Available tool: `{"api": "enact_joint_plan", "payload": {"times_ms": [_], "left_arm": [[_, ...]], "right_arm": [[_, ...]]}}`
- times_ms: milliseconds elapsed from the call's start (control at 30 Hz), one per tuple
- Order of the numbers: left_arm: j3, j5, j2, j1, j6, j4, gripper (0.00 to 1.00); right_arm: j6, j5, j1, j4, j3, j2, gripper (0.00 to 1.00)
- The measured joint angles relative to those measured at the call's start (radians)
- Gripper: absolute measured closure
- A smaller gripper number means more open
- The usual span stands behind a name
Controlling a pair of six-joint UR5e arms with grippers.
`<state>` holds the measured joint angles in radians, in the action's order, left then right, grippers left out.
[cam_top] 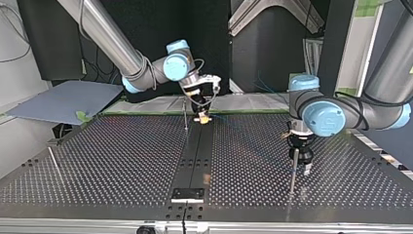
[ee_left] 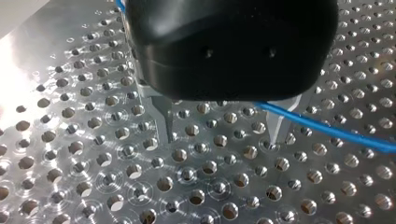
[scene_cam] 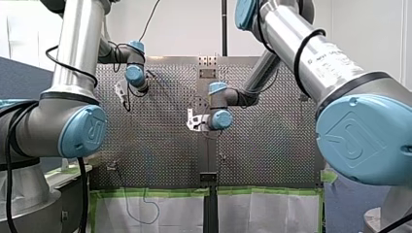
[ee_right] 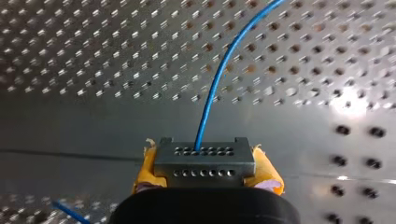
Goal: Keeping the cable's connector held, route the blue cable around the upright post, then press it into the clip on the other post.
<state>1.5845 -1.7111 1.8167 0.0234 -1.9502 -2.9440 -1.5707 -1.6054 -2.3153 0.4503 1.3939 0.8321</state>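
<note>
The grey connector (ee_right: 204,156), a block with rows of small holes, sits between the yellow pads (ee_right: 268,175) of my right gripper (ee_right: 205,179), which is shut on it. The blue cable (ee_right: 219,79) rises from the connector and curves away over the perforated table. My left gripper (ee_left: 223,135) stands open just above the table, its two metal fingers (ee_left: 166,123) wide apart. The blue cable (ee_left: 327,130) runs past one finger, outside the gap, ungripped. In the top view my left gripper (cam_top: 302,166) hangs right beside a thin upright post (cam_top: 293,173).
A second thin post (cam_top: 185,114) stands close to my right gripper (cam_top: 202,116) by the dark centre strip (cam_top: 195,161). A pale rod (cam_top: 54,163) stands at the top view's left. Slack cable (scene_cam: 141,211) hangs over the table's taped edge in the front view.
</note>
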Motion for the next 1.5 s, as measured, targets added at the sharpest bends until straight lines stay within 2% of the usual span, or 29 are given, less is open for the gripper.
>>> {"api": "enact_joint_plan", "payload": {"times_ms": [133, 267, 500, 1233, 1500], "left_arm": [[0.0, 0.008, 0.0, 0.0, -0.001, 0.001, 0.0], [0.0, 0.02, 0.011, 0.001, -0.006, 0.002, 0.0], [0.0, 0.028, 0.035, 0.001, -0.005, 0.004, 0.0], [0.0, 0.025, 0.037, 0.002, -0.004, 0.009, 0.0], [0.0, 0.025, 0.037, 0.002, -0.003, 0.009, 0.0]], "right_arm": [[-0.014, -0.002, 0.008, 0.034, 0.027, -0.01, 1.0], [-0.016, -0.003, 0.012, 0.067, 0.034, -0.033, 1.0], [-0.02, -0.006, 0.015, 0.101, 0.036, -0.097, 1.0], [-0.045, -0.02, 0.017, 0.21, 0.036, -0.301, 1.0], [-0.051, -0.031, 0.018, 0.237, 0.036, -0.343, 1.0]]}}
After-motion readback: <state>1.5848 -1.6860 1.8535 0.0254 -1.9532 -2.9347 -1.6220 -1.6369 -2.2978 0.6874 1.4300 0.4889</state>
